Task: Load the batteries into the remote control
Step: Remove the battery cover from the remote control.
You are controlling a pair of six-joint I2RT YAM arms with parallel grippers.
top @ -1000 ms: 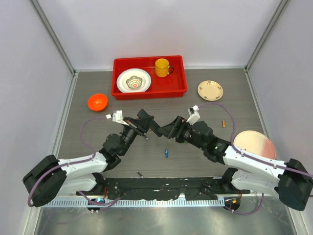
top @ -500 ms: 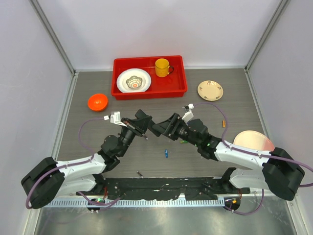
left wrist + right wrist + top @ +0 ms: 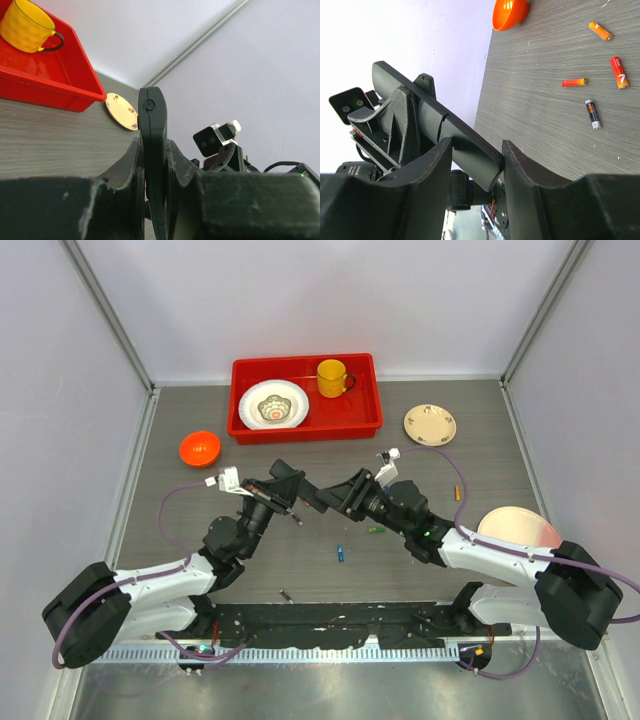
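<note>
The black remote control (image 3: 318,501) hangs above the table's middle, gripped at one end. My left gripper (image 3: 290,492) is shut on it; in the left wrist view the remote control (image 3: 152,115) stands edge-on, pinched between the left gripper's (image 3: 154,148) fingers. My right gripper (image 3: 346,498) is closing around the other end; in the right wrist view the remote control (image 3: 427,107) runs as a long bar into the right gripper (image 3: 476,150). Loose batteries lie on the table: green (image 3: 376,530), blue (image 3: 340,554), orange (image 3: 458,492), dark grey (image 3: 286,594).
A red tray (image 3: 305,426) with a white bowl (image 3: 273,404) and yellow mug (image 3: 332,378) sits at the back. An orange bowl (image 3: 200,448) is at the left, a cream plate (image 3: 430,424) back right, a pink plate (image 3: 520,534) at the right.
Both grippers have moved slightly left and toward the back with the remote between them. The green battery now shows on the table below the right gripper.
</note>
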